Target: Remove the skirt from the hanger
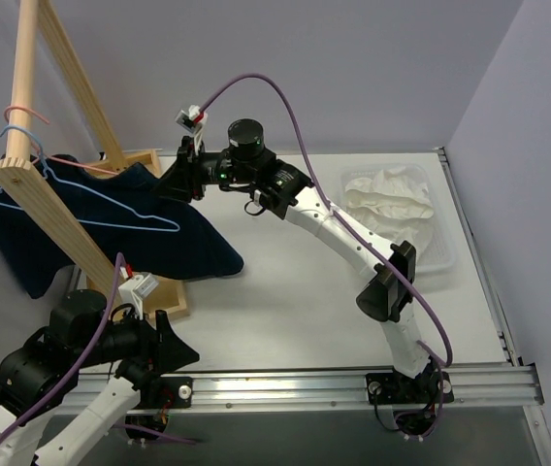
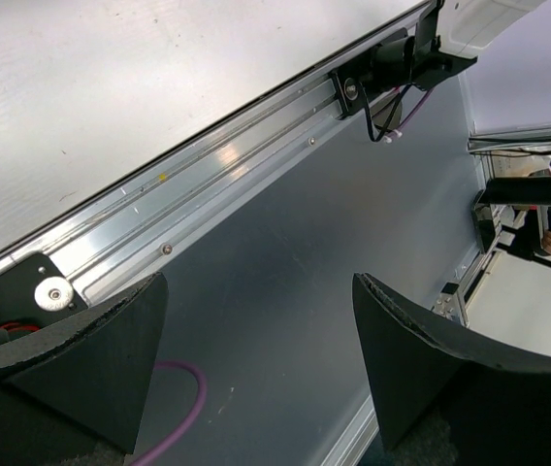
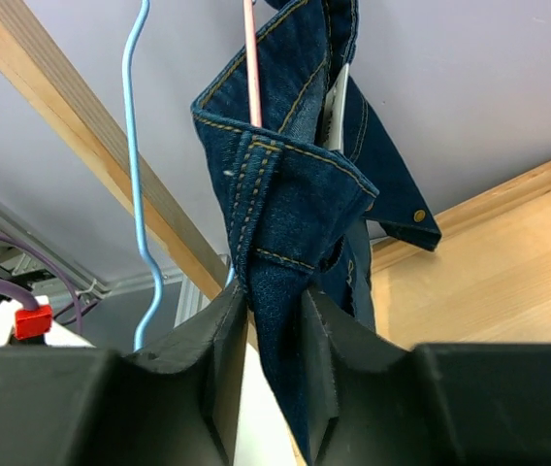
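The denim skirt is still on the pink hanger, so the job isn't done; the right gripper (image 3: 275, 296) pinches the denim garment (image 3: 285, 184), the left gripper (image 2: 259, 282) gapes wide

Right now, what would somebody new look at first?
Probably the right end effector, pinching the dark blue denim garment that hangs on the wooden rack at the left. The light-blue hanger hangs bare just beside it. After that, the fluffy white cloth, heaped in a clear tray at the right.
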You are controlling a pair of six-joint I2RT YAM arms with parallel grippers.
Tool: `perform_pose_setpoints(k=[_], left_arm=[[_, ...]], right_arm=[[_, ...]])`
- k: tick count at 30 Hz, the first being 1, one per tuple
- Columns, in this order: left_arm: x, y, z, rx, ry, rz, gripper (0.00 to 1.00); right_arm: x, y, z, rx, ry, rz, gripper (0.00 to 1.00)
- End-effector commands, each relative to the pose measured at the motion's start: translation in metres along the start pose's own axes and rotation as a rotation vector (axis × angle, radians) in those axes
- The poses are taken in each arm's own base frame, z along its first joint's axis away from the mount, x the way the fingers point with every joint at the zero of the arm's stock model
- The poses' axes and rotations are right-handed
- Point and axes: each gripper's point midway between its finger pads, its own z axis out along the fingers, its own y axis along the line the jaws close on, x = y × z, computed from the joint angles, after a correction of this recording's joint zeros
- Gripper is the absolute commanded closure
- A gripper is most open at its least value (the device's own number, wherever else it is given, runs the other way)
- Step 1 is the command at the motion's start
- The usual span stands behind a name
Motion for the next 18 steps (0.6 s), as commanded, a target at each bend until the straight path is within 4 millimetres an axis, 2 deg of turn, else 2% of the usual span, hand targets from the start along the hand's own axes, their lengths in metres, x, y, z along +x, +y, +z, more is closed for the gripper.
perform_pose_setpoints(k=[1,3,9,18], left_arm=[[-0.004,-0.004,-0.006,0.010,-0.039,0.021,0.15],[-0.004,-0.003,-0.005,0.012,-0.040,0.018,0.15],[-0.002,-0.004,-0.004,0.020,-0.031,0.007,0.15],[0.001,-0.006,-0.005,0.015,0.011,-0.001,0.16]], right_arm=[[-0.021,0.017,0.005,-0.068,-0.064,-0.056,0.87],[-0.024,0.017,0.005,-0.069,-0.070,-0.061,1.00],[-0.032,0.024,0.003,-0.086,-0.090,-0.088,1.00],[-0.058,0.044,0.002,-0.117,-0.148,-0.140,1.00]])
